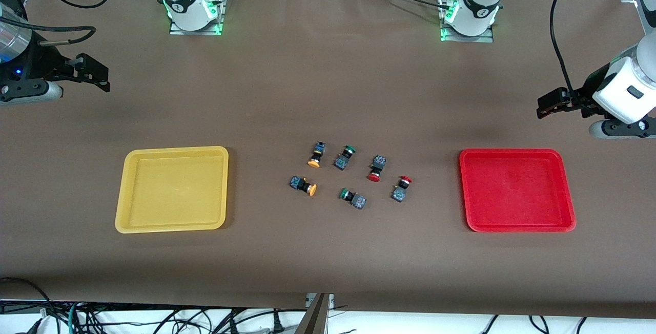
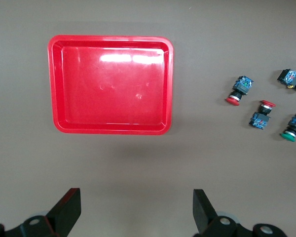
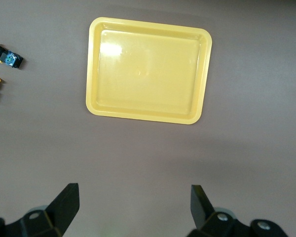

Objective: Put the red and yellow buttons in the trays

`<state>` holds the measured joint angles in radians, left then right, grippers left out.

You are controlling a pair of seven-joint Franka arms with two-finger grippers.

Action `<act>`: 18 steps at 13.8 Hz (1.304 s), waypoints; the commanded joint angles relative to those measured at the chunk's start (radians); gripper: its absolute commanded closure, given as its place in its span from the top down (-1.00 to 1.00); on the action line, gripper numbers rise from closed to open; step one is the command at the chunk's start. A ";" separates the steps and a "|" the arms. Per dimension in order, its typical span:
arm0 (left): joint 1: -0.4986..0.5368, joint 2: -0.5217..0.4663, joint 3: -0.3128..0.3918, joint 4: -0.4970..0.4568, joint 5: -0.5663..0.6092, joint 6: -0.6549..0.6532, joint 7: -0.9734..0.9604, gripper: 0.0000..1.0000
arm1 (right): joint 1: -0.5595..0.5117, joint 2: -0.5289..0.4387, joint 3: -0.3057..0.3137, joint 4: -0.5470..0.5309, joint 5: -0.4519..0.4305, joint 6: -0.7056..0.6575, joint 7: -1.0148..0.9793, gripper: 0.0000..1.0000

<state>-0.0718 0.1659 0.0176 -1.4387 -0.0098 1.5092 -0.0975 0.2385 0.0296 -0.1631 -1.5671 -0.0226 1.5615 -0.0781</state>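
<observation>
Currently nothing's being moved: red and yellow buttons (image 1: 359, 175) are lying mid-desk between the trays (image 1: 174, 189). Left claw (image 2: 137, 212) and right claw (image 3: 135, 210) are hanging spread, empty. Next: still hovering in place.

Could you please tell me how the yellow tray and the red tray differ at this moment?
The yellow tray lies toward the right arm's end of the table, the red tray toward the left arm's end. The orange-capped buttons lie closest to the yellow tray, the red-capped buttons closest to the red tray. Colour is their only difference in look. Both are shallow, round-cornered rectangles of like size, and neither holds a button.
</observation>
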 commanded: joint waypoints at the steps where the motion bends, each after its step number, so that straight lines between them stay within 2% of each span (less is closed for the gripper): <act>1: 0.001 0.018 0.001 0.037 -0.021 -0.012 0.007 1.00 | -0.004 0.004 -0.001 0.019 -0.005 -0.005 0.012 0.99; 18: -0.002 0.027 0.001 0.050 -0.021 -0.012 0.005 1.00 | 0.001 0.004 0.001 0.019 -0.002 -0.006 0.012 0.99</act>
<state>-0.0720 0.1690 0.0175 -1.4382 -0.0098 1.5093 -0.0975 0.2404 0.0296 -0.1608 -1.5671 -0.0224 1.5617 -0.0779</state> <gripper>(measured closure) 0.000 0.000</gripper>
